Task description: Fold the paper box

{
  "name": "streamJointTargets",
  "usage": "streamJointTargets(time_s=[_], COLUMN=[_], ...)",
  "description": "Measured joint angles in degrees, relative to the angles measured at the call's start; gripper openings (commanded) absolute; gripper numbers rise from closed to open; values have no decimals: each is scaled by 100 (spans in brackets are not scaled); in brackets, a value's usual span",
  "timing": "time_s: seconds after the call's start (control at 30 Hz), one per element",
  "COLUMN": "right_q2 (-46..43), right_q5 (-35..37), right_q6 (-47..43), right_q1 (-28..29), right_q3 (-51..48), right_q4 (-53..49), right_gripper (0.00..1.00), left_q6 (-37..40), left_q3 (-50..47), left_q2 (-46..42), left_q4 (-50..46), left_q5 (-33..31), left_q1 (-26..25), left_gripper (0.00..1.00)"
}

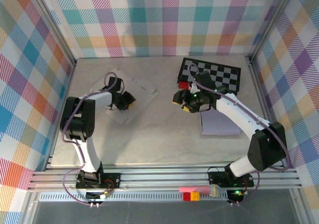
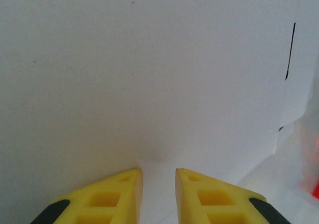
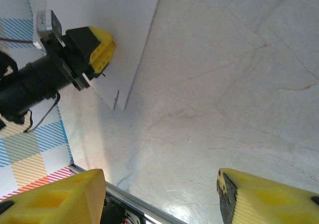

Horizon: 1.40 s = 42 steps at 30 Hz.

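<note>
Where the two arm bases bolt to the ribbed metal rail [image 1: 149, 176], three small pieces sit by the right base: one pink bar [image 1: 189, 189], one red block [image 1: 186, 196], one yellow block [image 1: 195, 196]. Surface [image 1: 159, 139] beyond is pale, smooth and stone-patterned. The right wrist view brings out fine grey veins that the top view washes out.

Right fingers [image 3: 259, 194]: yellow wedges with moulded hollows and black backing. They are set wide apart, nothing between them, over bare surface. One pale rectangular pad [image 1: 219, 127] lies partly under the right forearm.

Left fingers [image 2: 124, 189]: same yellow wedges, a narrow gap between the tips, nothing seen caught in it. The tips are down at the box [image 2: 149, 74]. Box is one flat white sheet of matte card, unfolded, lying on the surface left of centre, at an angle to the walls. The left wrist view shows a thin dark slit [image 2: 290, 50] near its right edge, which the top view shows only faintly. The right wrist view catches the left fingers side-on, over the sheet near its edge.

Farther back, right: one checkerboard [image 1: 219, 74], flat, black and white squares. A small red item [image 1: 184, 85] sits at its near-left corner, kind unclear. Walls [image 1: 149, 20] are pastel plaid on three sides.
</note>
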Motion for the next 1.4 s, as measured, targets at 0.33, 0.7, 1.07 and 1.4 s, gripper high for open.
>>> streamJointTargets(time_s=[0.33, 0.7, 1.07, 1.4], right_q2=[4, 428, 1204, 1670], right_q5=[-236, -466, -463, -490], right_q6=[317, 1233, 1637, 1860], right_q1=[0, 48, 361, 393], right_q3=[-1113, -1967, -2017, -2059], right_q4=[782, 2570, 3709, 4592], right_gripper=[62, 63, 62, 59], left_q6=[-1808, -293, 737, 1117], left_q3=[-826, 334, 1121, 1165], left_q2=[-1084, -1241, 68, 365], left_q4=[1019, -509, -1189, -1325], left_q5=[-195, -413, -520, -459], left_q1=[-1886, 269, 1169, 1174], left_gripper=[27, 28, 29, 28])
